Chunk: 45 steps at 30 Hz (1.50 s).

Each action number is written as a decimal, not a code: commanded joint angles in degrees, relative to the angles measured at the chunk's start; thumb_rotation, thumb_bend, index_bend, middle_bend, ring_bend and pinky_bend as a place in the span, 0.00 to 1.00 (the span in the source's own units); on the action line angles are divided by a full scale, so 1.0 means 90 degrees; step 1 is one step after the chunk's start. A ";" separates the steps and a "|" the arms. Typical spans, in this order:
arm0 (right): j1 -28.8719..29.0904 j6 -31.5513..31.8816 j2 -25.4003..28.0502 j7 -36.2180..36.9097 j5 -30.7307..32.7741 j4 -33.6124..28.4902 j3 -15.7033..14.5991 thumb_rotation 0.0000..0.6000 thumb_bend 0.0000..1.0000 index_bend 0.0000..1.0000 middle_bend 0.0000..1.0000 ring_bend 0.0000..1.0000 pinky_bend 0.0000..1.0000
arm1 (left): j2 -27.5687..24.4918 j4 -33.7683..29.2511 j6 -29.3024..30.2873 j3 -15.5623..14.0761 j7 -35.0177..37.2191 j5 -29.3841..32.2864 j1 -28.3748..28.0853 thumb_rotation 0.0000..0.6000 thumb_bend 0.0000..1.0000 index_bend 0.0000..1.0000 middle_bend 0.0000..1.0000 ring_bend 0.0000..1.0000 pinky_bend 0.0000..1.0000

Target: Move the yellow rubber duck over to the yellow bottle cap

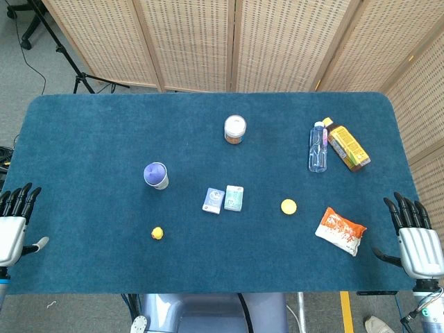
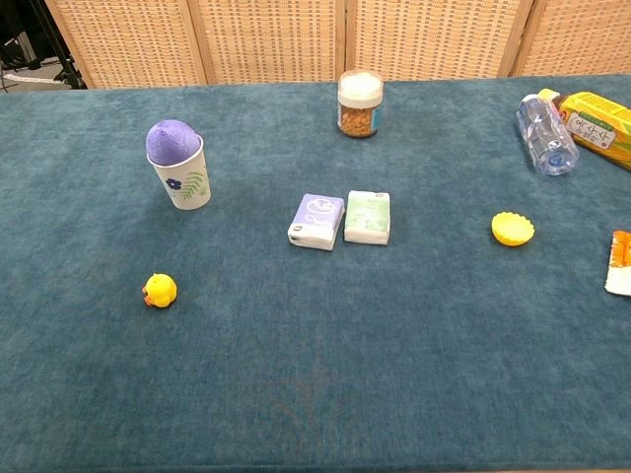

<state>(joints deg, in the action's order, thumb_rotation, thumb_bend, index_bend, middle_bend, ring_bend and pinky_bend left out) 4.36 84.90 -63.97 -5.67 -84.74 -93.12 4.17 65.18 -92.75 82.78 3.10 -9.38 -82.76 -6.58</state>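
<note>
progress: nothing of the move is done yet, judging by how things lie; the yellow rubber duck [image 1: 157,233] sits alone on the cloth, untouched.
duck: well apart from the yellow bottle cap [image 1: 288,206], on its left and a little nearer the robot, with two small tissue packs [image 1: 223,199] lying between them.
left hand [image 1: 14,220]: at the table's left edge, far from the cap, beyond the duck; fingers straight and slightly spread, holding nothing.
right hand [image 1: 416,236]: at the right edge, nearer the cap than the duck; fingers likewise apart and empty.
remaining: reach, grasp, carry and set-down all appear still to come; the left hand looks the closer to the duck.
surface: a dark blue cloth-covered table [image 1: 90,139]; beyond the cap lie a clear bottle [image 1: 318,146] and a yellow carton [image 1: 346,144], with an orange snack packet [image 1: 340,231] to its right.
other items: a paper cup with a purple ball [image 1: 156,175] and a jar [image 1: 235,129] farther left of the cap.
room: woven folding screens [image 1: 208,41] behind the table; grey floor and a tripod leg at the far left.
</note>
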 commanded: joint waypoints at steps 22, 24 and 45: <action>-0.0037 0.0004 0.0115 0.0294 0.0022 -0.0025 0.0013 1.00 0.00 0.02 0.00 0.00 0.00 | 0.1027 0.0451 -0.2084 -0.0536 -0.0320 -0.0907 -0.1257 1.00 0.04 0.23 0.00 0.00 0.00; -0.0038 0.0000 0.0135 0.0334 0.0024 -0.0031 0.0015 1.00 0.00 0.02 0.00 0.00 0.00 | 0.1243 0.0490 -0.2336 -0.0498 -0.0432 -0.0904 -0.1451 1.00 0.13 0.27 0.00 0.00 0.00; -0.0020 -0.0093 0.0225 0.0593 0.0192 -0.0002 0.0096 1.00 0.00 0.02 0.00 0.00 0.00 | 0.2411 0.0469 -0.3083 -0.0073 -0.1834 0.0117 -0.2251 1.00 0.31 0.35 0.00 0.00 0.00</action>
<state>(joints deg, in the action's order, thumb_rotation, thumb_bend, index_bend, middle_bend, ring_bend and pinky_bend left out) 4.18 84.06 -61.95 -0.33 -83.01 -93.14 5.03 86.72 -88.62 55.01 2.38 -25.74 -81.86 -26.70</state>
